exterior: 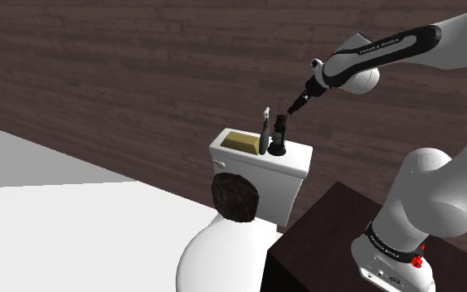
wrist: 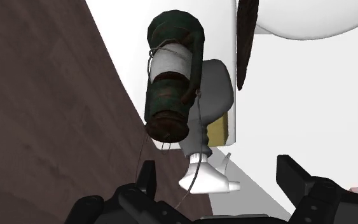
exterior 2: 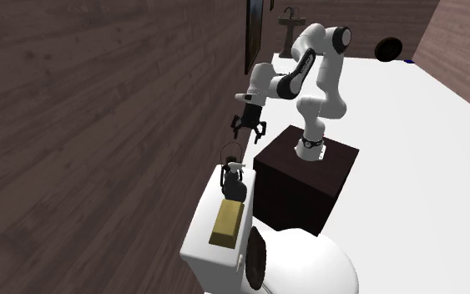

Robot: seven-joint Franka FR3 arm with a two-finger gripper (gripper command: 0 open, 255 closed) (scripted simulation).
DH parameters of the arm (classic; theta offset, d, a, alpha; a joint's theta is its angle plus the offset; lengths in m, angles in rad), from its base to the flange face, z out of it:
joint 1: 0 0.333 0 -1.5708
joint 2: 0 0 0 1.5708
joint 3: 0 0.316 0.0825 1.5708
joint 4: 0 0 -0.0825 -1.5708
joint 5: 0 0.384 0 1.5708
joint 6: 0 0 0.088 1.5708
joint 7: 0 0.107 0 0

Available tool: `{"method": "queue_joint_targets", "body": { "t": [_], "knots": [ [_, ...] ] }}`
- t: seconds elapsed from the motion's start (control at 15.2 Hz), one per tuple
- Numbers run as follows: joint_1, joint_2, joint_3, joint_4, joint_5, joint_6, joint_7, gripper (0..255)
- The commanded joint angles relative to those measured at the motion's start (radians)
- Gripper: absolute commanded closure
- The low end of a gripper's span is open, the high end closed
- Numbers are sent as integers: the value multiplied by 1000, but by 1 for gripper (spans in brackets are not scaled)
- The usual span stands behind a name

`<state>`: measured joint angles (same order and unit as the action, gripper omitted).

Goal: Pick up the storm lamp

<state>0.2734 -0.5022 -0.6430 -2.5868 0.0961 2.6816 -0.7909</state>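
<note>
Atop the toilet tank (exterior: 252,174), one storm lamp (wrist: 170,83), one spray bottle (wrist: 214,89), one yellow block (exterior 2: 227,221); above, one wide-open tool (exterior 2: 248,134)

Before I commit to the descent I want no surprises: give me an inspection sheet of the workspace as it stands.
Surface: white toilet tank, its top against the wall.
Job's things: storm lamp, dark green with pale glass, upright on the tank's end nearest the stand.
Clutter: grey bottle close beside the lamp; yellowish block beyond it.
Grippers: gripper open, above the lamp, not touching it.
Cables: nothing seen.
Surroundings: dark plank wall, white floor, dark box stand.
</note>
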Motion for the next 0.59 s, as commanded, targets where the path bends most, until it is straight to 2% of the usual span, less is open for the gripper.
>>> {"method": "queue_joint_targets", "body": {
  "t": [0.0, 0.2, 0.53],
  "knots": [
    [122, 58, -133, 24, 88, 72, -133, 0],
    [377, 124, -384, 84, 249, 141, -339, 0],
    [504, 137, -508, 64, 306, 204, -409, 0]
  ]
}}
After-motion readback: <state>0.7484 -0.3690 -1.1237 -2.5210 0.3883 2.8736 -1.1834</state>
